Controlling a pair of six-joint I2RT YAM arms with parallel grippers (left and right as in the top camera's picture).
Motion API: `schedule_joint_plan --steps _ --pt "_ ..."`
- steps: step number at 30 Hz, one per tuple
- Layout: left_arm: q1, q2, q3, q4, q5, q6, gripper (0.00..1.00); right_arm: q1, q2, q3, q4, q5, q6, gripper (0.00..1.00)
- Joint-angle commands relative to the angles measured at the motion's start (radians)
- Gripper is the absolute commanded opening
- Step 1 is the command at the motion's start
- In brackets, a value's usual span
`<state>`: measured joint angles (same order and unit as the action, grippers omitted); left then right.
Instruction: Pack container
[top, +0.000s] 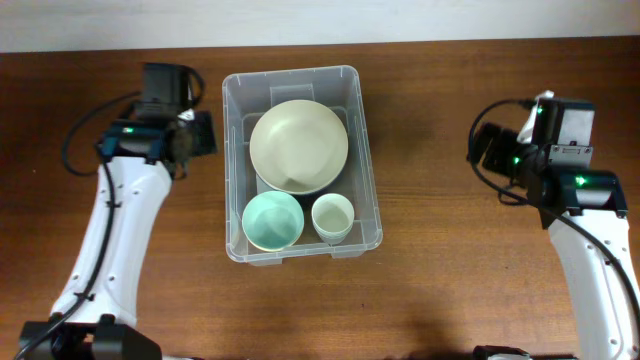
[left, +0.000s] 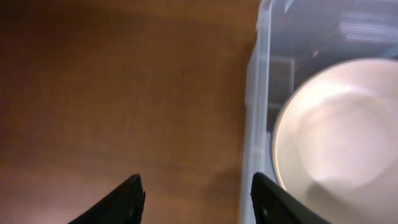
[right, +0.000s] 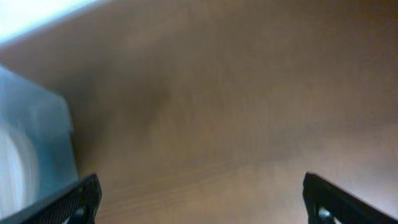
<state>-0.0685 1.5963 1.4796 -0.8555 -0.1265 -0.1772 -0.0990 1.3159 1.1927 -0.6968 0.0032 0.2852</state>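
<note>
On table (top: 450, 280), container (top: 240, 100) holds cream bowl (top: 298, 146), teal bowl (top: 272, 220), cup (top: 332, 217) | my left fingers (left: 196, 202) half open, empty | right fingers (right: 199, 199) wide, empty

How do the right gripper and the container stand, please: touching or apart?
Apart. The overhead view shows a broad stretch of bare table between the right gripper and the container.

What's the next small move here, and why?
Probably just ease both arms back to rest. The large cream bowl, mint bowl and small white cup already sit inside the clear plastic bin; the left gripper and right gripper are open, empty, over the wooden table.
</note>
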Motion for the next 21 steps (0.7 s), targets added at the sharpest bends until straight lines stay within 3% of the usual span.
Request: schedule_joint_plan --steps 1,2,4,13,21 --pt "0.064 0.008 0.011 0.048 0.178 0.188 0.57 0.015 0.035 0.002 0.063 0.034 -0.041 0.99" --pt "0.089 0.008 0.011 0.058 0.188 0.190 0.79 0.027 0.056 0.002 0.080 0.048 -0.077 0.99" --pt "0.113 0.008 0.011 0.059 0.186 0.190 0.99 0.052 0.092 0.002 0.080 0.093 -0.120 0.99" --pt "0.154 0.008 0.011 0.046 0.187 0.190 0.99 0.092 0.209 0.002 0.134 0.131 -0.124 0.99" --pt "0.161 0.008 0.011 0.043 0.183 0.201 0.99 0.092 0.174 0.002 0.110 0.114 -0.150 0.99"
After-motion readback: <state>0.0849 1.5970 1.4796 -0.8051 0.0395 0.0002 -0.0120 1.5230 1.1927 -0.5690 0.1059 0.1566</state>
